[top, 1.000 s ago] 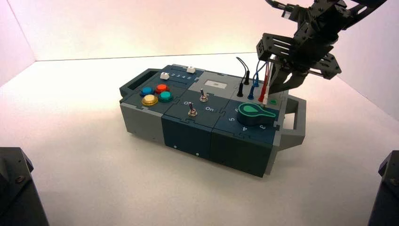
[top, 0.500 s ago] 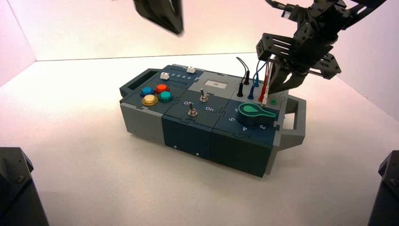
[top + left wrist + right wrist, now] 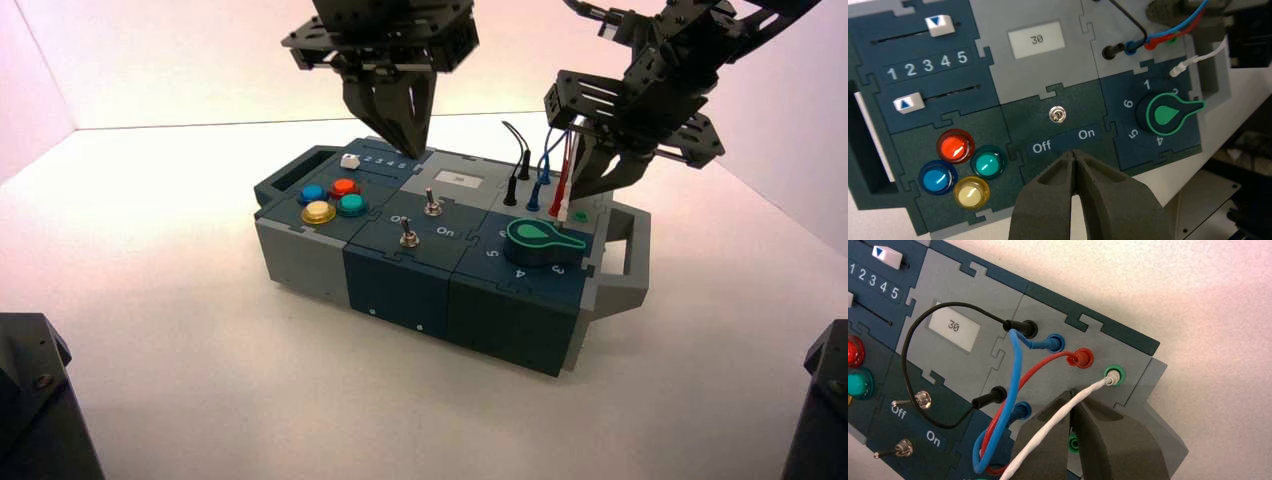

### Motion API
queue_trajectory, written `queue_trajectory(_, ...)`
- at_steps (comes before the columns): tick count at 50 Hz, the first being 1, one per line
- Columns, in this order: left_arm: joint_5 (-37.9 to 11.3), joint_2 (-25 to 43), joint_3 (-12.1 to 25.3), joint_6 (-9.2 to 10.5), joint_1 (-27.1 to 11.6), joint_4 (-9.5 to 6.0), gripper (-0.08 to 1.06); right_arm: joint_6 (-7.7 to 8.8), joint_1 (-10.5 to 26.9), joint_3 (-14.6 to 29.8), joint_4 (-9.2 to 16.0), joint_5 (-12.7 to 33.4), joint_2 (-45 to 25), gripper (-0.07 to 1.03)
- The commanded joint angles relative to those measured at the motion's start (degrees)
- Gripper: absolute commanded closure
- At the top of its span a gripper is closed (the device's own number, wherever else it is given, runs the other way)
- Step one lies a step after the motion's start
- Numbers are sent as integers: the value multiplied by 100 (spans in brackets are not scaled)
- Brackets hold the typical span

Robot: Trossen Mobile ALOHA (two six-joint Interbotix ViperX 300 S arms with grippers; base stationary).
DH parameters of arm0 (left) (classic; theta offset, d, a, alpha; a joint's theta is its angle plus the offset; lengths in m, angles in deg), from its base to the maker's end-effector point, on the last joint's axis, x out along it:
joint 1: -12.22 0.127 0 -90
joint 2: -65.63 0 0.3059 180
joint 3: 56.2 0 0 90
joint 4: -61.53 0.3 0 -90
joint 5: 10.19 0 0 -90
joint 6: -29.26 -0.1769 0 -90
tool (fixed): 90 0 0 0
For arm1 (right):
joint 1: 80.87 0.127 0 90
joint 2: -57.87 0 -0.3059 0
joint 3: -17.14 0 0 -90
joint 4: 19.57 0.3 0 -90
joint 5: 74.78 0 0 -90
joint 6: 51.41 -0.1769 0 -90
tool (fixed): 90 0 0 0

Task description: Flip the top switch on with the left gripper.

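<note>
The left end effector [image 3: 408, 153] is shown poised above the box [image 3: 395, 300] on the counter [image 3: 220, 390], held over its far side, left of the grey display tile [image 3: 415, 182]. Its two tapered fingers [image 3: 1045, 200] are clenched, their tips brought together with nothing held between them. The top switch [image 3: 432, 205], a small silver toggle, is seen mounted on the dark middle panel, just beside the near edge of the display tile; it is left untouched. Its lever [image 3: 1056, 117] is viewed almost end-on from the left wrist, and its exact setting cannot be told for certain. The identical near toggle [image 3: 409, 238] is set closer to the box's near edge, and the lettering "Off" and "On" is printed on the panel between the pair.

The number 30 is displayed in the white window [image 3: 1036, 39]. To the left, red [image 3: 344, 188], blue [image 3: 312, 195], yellow [image 3: 318, 212] and green [image 3: 352, 204] buttons are grouped near two white-handled sliders; one handle [image 3: 909, 102] is placed at the 1 end, the other [image 3: 940, 25] toward the 5 end. At the near right, the green-topped knob [image 3: 540, 241] is fitted.

The right end effector [image 3: 1072, 392] is positioned over the right part of the box, beside the plugged wires [image 3: 1015, 370], its fingertips closed together and the white wire [image 3: 1055, 420] crossing them in the right wrist view.
</note>
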Motion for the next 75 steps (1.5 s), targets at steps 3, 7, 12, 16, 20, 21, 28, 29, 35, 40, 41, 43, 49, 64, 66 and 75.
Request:
queue_trajectory(3, -26, 26, 158, -62, -35, 26, 101, -9, 26, 18, 9, 35, -26, 99)
queue_trajectory(7, -44, 79, 149, -79, -35, 53, 101, -9, 26, 18, 9, 35, -35, 99)
queue_trajectory(12, -62, 167, 141, -97, -35, 114, 101, -9, 26, 18, 9, 35, -35, 99)
queue_trajectory(16, -114, 229, 149, -105, -35, 114, 101, -9, 26, 35, 9, 35, -35, 99)
queue_trajectory(20, -114, 272, 149, -132, -35, 123, 101, -9, 26, 18, 9, 44, -44, 99)
queue_trajectory(21, -114, 290, 158, -141, -35, 132, 101, -18, 26, 18, 9, 44, -44, 99)
queue_trajectory(28, -97, 396, 185, -202, -35, 176, 101, -9, 26, 35, 9, 44, -53, 99)
queue_trajectory(29, -105, 413, 185, -211, -35, 185, 101, -9, 26, 18, 9, 44, -53, 99)
queue_trajectory(35, -97, 536, 264, -229, -35, 237, 101, -18, 26, 18, 9, 44, -53, 99)
queue_trajectory(40, -97, 615, 325, -229, -35, 316, 101, -18, 26, 18, 9, 44, -53, 99)
queue_trajectory(41, -97, 633, 343, -229, -35, 343, 101, -18, 26, 35, 9, 44, -53, 99)
queue_trajectory(43, -97, 668, 369, -229, -35, 378, 101, -18, 18, 18, 9, 44, -53, 99)
queue_trajectory(49, -97, 729, 448, -229, -35, 439, 101, -18, 26, 18, 18, 44, -53, 99)
queue_trajectory(64, -97, 800, 457, -220, -9, 606, 101, -9, 26, 18, 18, 44, -53, 99)
queue_trajectory(66, -97, 817, 448, -229, 9, 624, 101, -9, 26, 18, 18, 44, -53, 99)
queue_trajectory(75, -97, 870, 475, -220, 26, 686, 101, -18, 26, 35, 18, 44, -53, 99)
